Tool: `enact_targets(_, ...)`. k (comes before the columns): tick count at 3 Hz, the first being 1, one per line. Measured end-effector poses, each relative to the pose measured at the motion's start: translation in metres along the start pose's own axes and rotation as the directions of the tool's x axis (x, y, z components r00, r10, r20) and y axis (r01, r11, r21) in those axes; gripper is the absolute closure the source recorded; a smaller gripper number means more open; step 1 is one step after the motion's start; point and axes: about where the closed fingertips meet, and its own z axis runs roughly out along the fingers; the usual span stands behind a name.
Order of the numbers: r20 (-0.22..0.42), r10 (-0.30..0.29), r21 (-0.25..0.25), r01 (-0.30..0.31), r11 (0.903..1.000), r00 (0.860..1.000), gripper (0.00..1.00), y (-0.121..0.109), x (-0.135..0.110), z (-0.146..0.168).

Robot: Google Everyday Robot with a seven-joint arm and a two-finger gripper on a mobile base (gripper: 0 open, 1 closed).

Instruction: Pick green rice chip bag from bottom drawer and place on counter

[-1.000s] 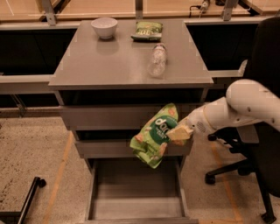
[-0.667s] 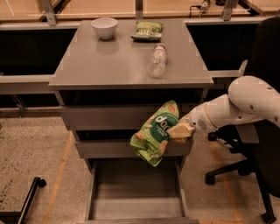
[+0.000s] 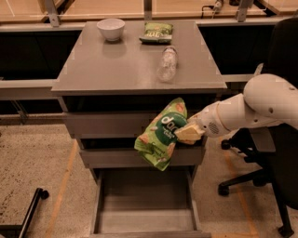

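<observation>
Speckled floor [image 3: 32, 158], black office chair [image 3: 283, 51], pale wooden bench [image 3: 93, 5], warm light

Warmly, dimly lit from above; soft sheen on the counter [image 3: 116, 65]; deep shadow beneath; brightest on the gripper [image 3: 184, 134] clamping the green rice chip bag [image 3: 159, 135] mid-air.

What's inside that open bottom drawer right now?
Only bare grey floor shows in the bottom drawer; its rear, under the upper drawer fronts, is hidden. The gripper holds the green rice chip bag above it.
</observation>
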Motion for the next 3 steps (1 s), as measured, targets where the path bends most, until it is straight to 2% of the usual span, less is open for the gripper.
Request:
enact_targets(1, 0.031, -0.149, 0.072, 0.146, 0.9867, 0.988, 1.0, 0.011, -0.049, -0.025)
enact_targets(2, 0.037, -0.334, 0.129, 0.327, 0.9363, 0.942, 1.0, 0.022, -0.105, -0.042)
enact_targets(3, 0.037, -0.334, 0.129, 0.327, 0.9362, 0.942, 1.0, 0.022, -0.105, -0.042)
